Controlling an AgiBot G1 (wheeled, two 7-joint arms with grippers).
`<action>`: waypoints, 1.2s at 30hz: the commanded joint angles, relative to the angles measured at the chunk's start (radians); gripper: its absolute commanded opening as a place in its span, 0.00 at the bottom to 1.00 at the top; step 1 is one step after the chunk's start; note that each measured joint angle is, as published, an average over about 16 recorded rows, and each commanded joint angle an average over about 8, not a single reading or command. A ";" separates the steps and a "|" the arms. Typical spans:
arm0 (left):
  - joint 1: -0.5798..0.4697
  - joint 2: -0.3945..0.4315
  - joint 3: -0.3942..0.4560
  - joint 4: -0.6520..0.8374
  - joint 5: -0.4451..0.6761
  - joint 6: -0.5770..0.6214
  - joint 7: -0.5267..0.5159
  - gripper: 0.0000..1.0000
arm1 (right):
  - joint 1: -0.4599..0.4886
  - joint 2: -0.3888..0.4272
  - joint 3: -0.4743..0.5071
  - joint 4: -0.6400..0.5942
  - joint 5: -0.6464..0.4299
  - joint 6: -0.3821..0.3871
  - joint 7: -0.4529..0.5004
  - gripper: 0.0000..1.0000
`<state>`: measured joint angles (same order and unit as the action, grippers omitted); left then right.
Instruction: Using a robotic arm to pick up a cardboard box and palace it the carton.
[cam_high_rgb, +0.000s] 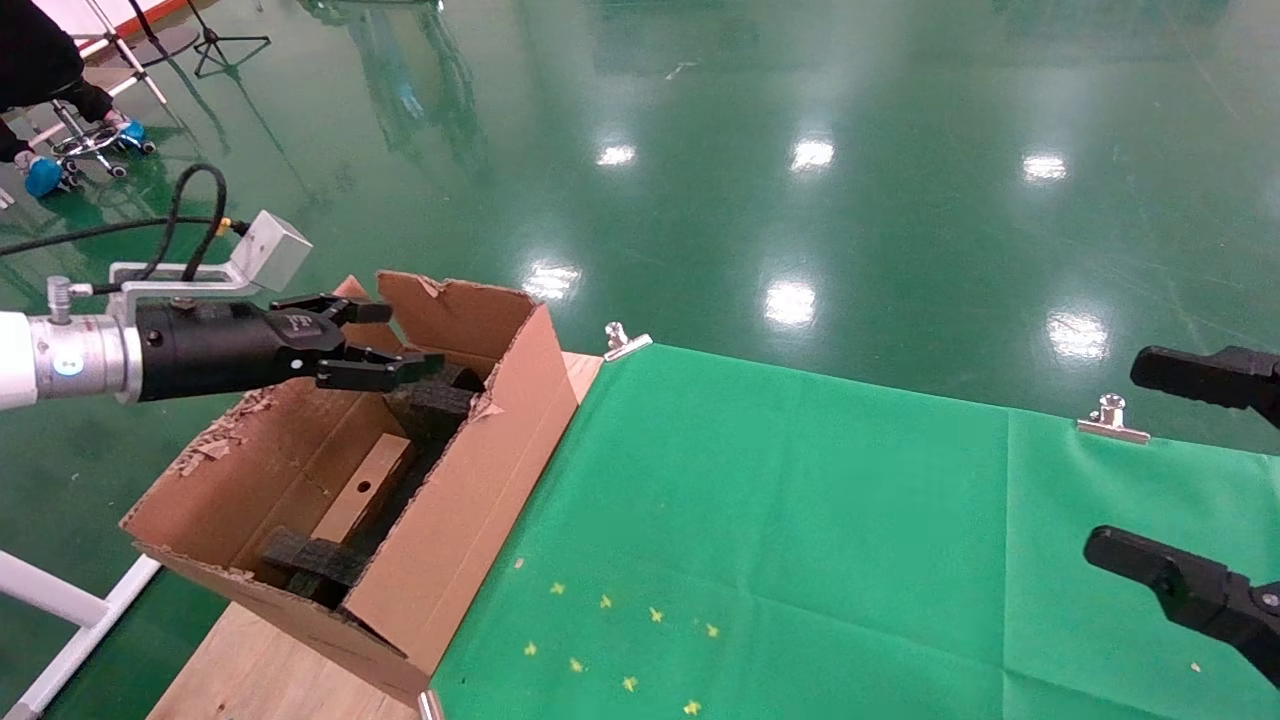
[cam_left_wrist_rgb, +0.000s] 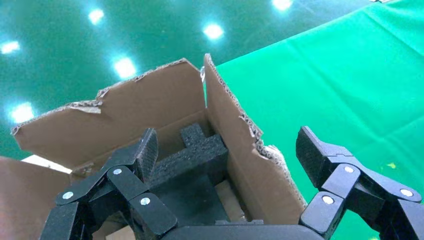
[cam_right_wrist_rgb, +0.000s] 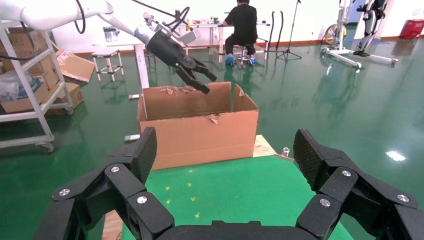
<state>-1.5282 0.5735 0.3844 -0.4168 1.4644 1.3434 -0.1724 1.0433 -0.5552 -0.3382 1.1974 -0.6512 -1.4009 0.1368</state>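
Observation:
The carton (cam_high_rgb: 470, 470) stands open on the table's left end, with torn flaps and black foam pieces (cam_high_rgb: 310, 560) inside. The small cardboard box (cam_high_rgb: 365, 487), round hole facing up, lies flat inside the carton between the foam pieces. My left gripper (cam_high_rgb: 410, 338), on the white and silver arm, hovers open and empty over the carton's far end. In the left wrist view the gripper (cam_left_wrist_rgb: 227, 150) is spread above the carton (cam_left_wrist_rgb: 150, 110) and foam (cam_left_wrist_rgb: 195, 150). My right gripper (cam_high_rgb: 1118, 458) is open and empty at the right edge. It also shows in the right wrist view (cam_right_wrist_rgb: 225, 150).
A green cloth (cam_high_rgb: 800, 520) covers the table, held by metal clips (cam_high_rgb: 625, 342) (cam_high_rgb: 1110, 420), with small yellow marks (cam_high_rgb: 610, 640) near the front. Bare wood (cam_high_rgb: 270, 670) shows under the carton. The right wrist view shows the carton (cam_right_wrist_rgb: 200, 135) and the left gripper (cam_right_wrist_rgb: 192, 75) above it.

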 joint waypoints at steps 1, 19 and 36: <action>0.002 -0.003 -0.002 -0.010 -0.007 0.015 0.005 1.00 | 0.000 0.000 0.000 0.000 0.000 0.000 0.000 1.00; 0.093 0.006 -0.021 -0.178 -0.148 0.037 -0.001 1.00 | 0.000 0.000 0.000 0.000 0.000 0.000 0.000 1.00; 0.224 0.018 -0.052 -0.429 -0.362 0.079 -0.006 1.00 | 0.000 0.000 0.000 0.000 0.000 0.000 0.000 1.00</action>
<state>-1.3040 0.5911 0.3328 -0.8462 1.1029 1.4222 -0.1783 1.0433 -0.5552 -0.3383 1.1973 -0.6511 -1.4008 0.1368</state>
